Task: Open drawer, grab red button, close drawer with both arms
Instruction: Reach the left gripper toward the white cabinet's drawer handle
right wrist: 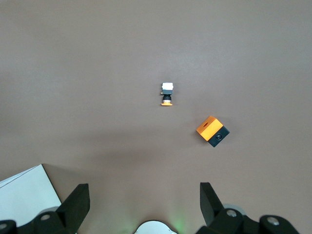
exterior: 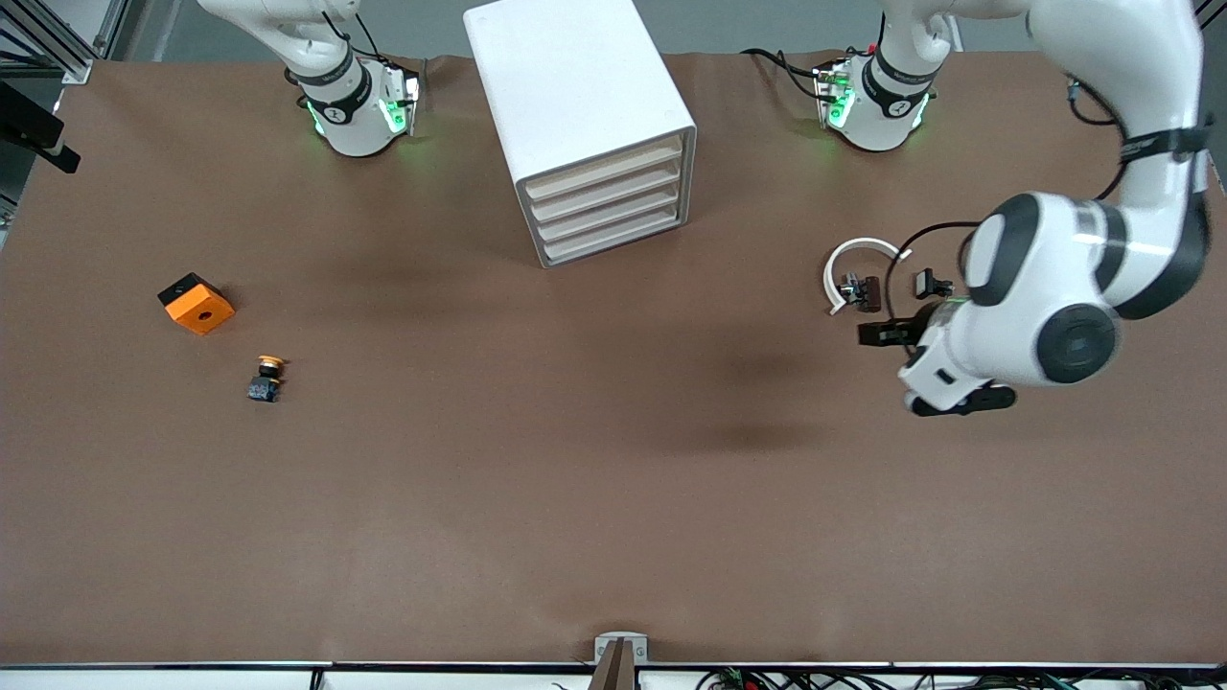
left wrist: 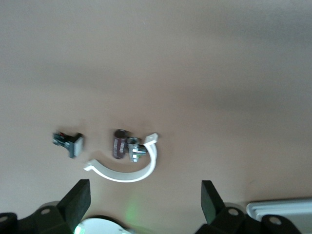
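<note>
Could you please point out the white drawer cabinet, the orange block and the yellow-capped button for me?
White drawer cabinet (exterior: 575,77): front view, on its top face.
Orange block (exterior: 198,309): front view, on its orange face beside the hole.
Yellow-capped button (exterior: 270,362): front view, on its yellow cap.

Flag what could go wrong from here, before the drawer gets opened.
1. The cabinet has four look-alike drawers, all shut, and no red button is visible; the wrong one could get pulled.
2. The yellow-capped button lies out on the table beside the orange block and could be grabbed instead.
3. The open left tool hangs over a white clip and small parts; descending may scatter them.
</note>
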Tool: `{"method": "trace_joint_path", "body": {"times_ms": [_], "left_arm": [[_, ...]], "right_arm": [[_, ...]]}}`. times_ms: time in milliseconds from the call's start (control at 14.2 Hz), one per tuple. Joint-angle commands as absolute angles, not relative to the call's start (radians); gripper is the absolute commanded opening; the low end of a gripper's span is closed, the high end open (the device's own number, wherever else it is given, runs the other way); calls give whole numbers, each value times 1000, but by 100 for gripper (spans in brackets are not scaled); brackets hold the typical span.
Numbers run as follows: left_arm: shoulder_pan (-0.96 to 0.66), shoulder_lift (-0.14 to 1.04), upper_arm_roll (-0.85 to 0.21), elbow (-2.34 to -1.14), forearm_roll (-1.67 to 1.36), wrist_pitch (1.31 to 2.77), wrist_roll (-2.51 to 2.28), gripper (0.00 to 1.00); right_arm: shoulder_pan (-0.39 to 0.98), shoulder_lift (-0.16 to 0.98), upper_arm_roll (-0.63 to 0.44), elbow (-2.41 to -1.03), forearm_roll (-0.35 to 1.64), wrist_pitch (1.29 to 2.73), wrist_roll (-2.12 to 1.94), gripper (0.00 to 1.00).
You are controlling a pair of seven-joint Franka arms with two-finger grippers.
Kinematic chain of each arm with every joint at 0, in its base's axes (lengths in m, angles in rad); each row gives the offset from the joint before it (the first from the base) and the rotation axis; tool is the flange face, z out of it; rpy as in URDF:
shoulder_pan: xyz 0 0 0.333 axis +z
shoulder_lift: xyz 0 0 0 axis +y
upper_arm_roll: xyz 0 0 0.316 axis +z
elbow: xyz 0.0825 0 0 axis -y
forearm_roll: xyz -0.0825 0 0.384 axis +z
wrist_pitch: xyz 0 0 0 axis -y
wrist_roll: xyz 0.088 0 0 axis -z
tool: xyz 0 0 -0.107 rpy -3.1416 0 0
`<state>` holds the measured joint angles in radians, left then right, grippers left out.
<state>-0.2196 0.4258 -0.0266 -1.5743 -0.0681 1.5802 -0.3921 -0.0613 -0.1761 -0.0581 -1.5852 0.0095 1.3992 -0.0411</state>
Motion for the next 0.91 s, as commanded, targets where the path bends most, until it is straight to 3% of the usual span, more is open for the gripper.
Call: {"method": "trace_joint_path", "body": {"times_ms": [0,281,563,844], "left_arm": [[-259,452,-37,-1551,-77,1572,-574,100],[-311,537,-89,-1533,-83,1549,-1051,100],[-313,633,-153,-1451,-133,1418,-1401,100],[-307,698,-173,-1430,-380,1379,-1750,100]], "right_arm": [[-64,-155,-54,-1580,17,1400,-43,100],[-66,-48,-54,-1578,17,1407,-48,100],[-66,3,-54,-1560,12,1407,-49,100],[-81,84,-57,-1548,14,1410,-49,100]]}}
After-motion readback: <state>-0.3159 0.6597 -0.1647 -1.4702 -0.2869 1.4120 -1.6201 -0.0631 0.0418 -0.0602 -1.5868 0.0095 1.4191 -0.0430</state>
